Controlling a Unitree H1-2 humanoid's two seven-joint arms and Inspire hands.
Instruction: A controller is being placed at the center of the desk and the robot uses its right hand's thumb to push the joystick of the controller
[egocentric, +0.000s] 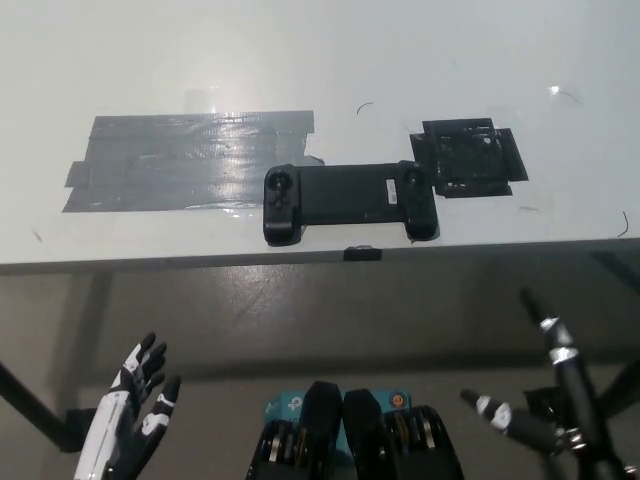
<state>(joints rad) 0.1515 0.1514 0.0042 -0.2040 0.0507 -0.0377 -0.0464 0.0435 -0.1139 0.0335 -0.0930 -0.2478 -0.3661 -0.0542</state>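
Observation:
A black controller (348, 201) lies flat on the white desk (320, 60) close to its front edge, with a joystick (279, 183) on its left grip and another joystick (411, 178) on its right grip. My black right hand (545, 385) hangs below the desk edge at the lower right, fingers spread, well short of the controller. At the lower left, my white left hand (135, 405) rests open below the desk, holding nothing.
A wide patch of grey tape (180, 160) covers the desk left of the controller. A black taped square (468, 157) lies just right of it. A small black tab (362, 254) sits on the desk's front edge.

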